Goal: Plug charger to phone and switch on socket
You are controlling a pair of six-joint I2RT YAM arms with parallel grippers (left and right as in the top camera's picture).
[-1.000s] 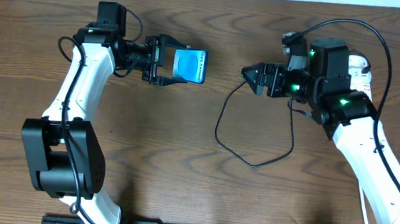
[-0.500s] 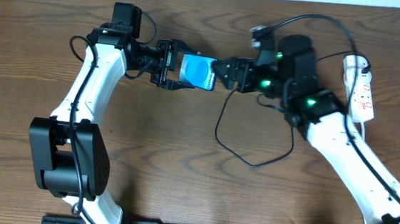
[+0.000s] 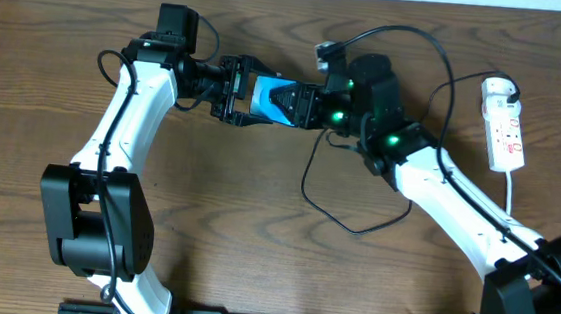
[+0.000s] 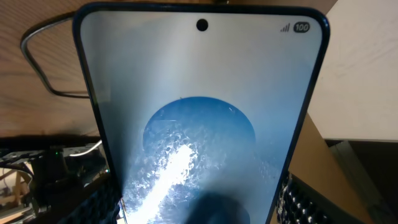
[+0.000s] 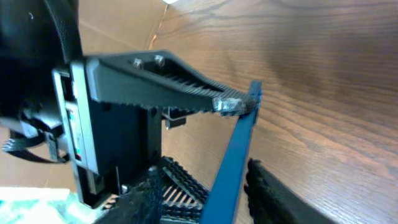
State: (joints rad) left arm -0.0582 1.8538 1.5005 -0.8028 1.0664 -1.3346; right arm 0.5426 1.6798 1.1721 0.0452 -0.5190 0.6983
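My left gripper (image 3: 257, 97) is shut on the phone (image 3: 273, 98) and holds it off the table at the back centre. In the left wrist view the phone's blue screen (image 4: 199, 124) fills the frame between my fingers (image 4: 298, 198). My right gripper (image 3: 300, 105) is at the phone's free end. In the right wrist view the phone (image 5: 233, 168) shows edge-on between my right gripper's (image 5: 205, 180) jaws, close to one finger (image 5: 280, 193) and clear of the other. The charger's black cable (image 3: 355, 228) loops on the table, its plug tip hidden. The white socket (image 3: 505, 135) lies far right, a white adapter (image 3: 497, 90) in its top end.
The ridged black fingers of the left gripper (image 5: 174, 93) cross the top of the right wrist view, right beside my right jaws. A white cord (image 3: 514, 200) runs from the socket toward the front right. Bare wooden table (image 3: 235, 224) spreads in front of both arms.
The right arm has swung left from near the socket up to the phone, and its jaws have narrowed around the phone's end. The left arm shifted slightly right with the phone.
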